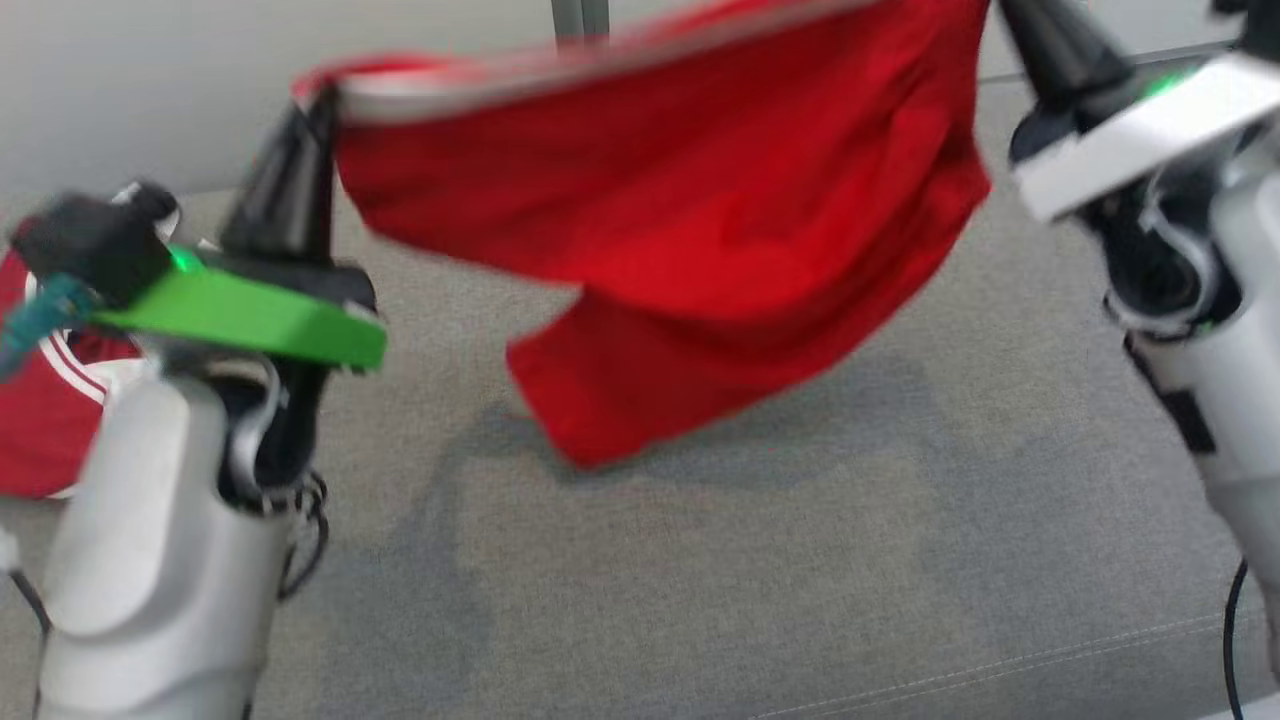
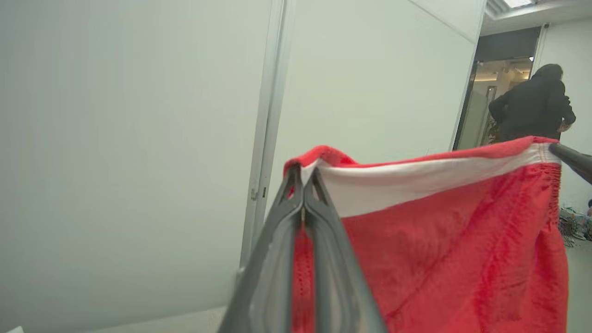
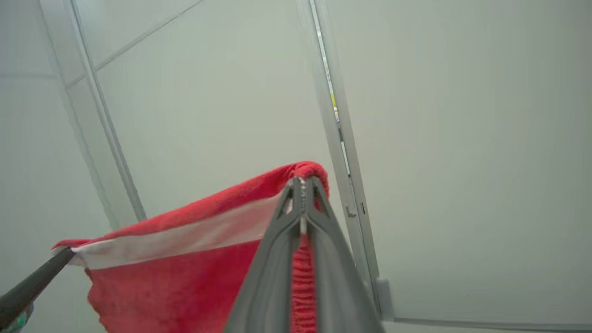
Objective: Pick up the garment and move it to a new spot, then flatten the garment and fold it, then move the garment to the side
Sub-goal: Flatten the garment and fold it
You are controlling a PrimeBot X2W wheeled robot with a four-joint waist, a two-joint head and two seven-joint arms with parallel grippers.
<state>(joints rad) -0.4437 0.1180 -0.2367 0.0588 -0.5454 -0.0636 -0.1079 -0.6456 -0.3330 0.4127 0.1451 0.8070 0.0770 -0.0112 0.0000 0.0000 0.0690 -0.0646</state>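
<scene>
A red garment with a white side stripe hangs stretched in the air above the grey surface. My left gripper is shut on its left top corner. Its right top corner leaves the head view's upper edge beside the dark fingers of my right arm. In the left wrist view my left gripper pinches the leg hem of the garment; the other arm's finger holds the far corner. In the right wrist view my right gripper is shut on the garment.
Another red cloth with white stripes lies at the far left of the grey surface. A pale wall stands behind. A person in dark clothes stands by a doorway in the left wrist view.
</scene>
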